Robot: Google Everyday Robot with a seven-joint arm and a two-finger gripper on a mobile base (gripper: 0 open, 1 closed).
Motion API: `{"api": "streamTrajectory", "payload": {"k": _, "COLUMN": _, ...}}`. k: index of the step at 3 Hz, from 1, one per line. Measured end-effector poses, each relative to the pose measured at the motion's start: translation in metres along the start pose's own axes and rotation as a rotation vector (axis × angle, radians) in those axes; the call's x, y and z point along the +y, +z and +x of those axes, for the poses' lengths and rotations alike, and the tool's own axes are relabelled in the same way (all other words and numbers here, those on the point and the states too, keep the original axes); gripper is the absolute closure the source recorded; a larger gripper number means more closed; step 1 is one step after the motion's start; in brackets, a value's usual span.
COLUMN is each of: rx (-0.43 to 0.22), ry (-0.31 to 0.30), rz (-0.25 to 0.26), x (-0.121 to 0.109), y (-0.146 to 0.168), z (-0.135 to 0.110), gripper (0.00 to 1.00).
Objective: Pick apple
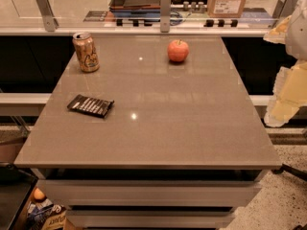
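The apple (178,51) is round and red-orange with a short stem, and it stands at the far middle of the brown table (158,128). My arm and gripper (284,99) show as a pale white and yellow shape at the right edge of the view, beyond the table's right side. The gripper is well to the right of the apple, nearer to me, and not touching it.
A gold-tan soda can (86,51) stands at the table's far left. A dark snack bar wrapper (90,105) lies at the left. A glass rail (165,6) runs behind the table. A small orange fruit (39,194) and a bag sit low at the bottom left.
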State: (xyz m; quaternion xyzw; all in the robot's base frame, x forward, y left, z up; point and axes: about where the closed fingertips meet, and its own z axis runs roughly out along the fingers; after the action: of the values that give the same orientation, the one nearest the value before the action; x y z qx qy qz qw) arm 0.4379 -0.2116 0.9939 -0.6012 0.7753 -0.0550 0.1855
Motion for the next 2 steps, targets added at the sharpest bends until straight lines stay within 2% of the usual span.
{"api": "streamTrajectory", "payload": {"k": 1, "rx": 0.0, "ry": 0.0, "rz": 0.0, "x": 0.0, "y": 0.0, "z": 0.0, "gripper": 0.0}}
{"api": "streamTrajectory", "payload": {"k": 2, "rx": -0.036, "ry": 0.051, "rz": 0.032, "x": -0.023, "y": 0.002, "z": 0.004, "gripper": 0.0}}
